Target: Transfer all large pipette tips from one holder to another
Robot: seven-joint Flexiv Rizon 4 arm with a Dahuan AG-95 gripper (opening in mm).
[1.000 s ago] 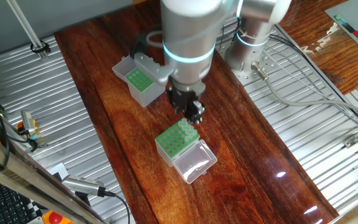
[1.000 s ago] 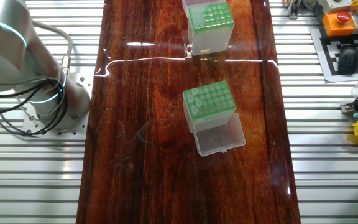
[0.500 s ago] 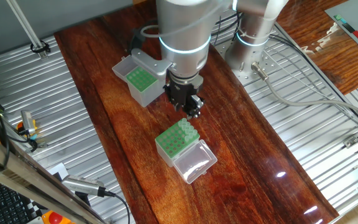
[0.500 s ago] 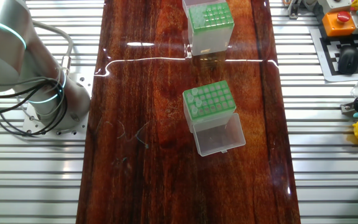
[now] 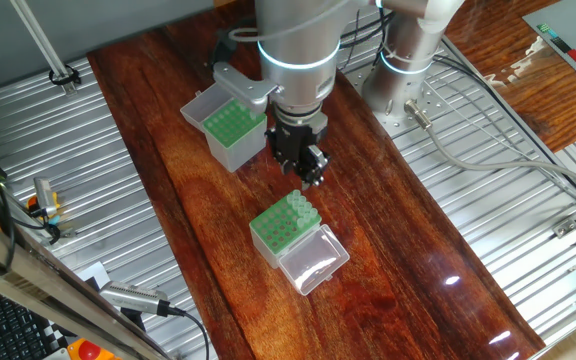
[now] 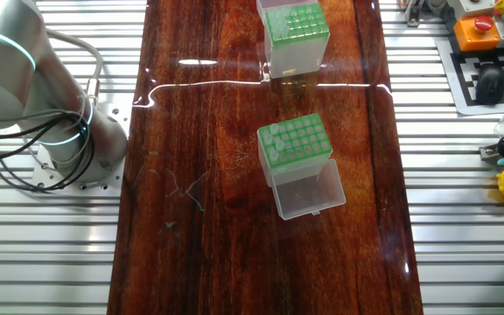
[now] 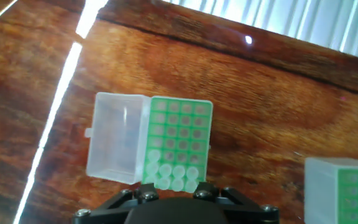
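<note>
Claw (image 5: 310,170) has moved level toward far box (image 5: 230,133).

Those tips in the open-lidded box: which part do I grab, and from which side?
Probably the round collar of a large pipette tip, from straight above. The tips stand upright in the green top plate, points sunk in its holes, only collars showing. They crowd one end, so start at the cluster's edge.

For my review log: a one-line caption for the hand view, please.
Hand view above a green-topped box with open clear lid, pipette tips in its nearest rows; second box at right edge.
</note>
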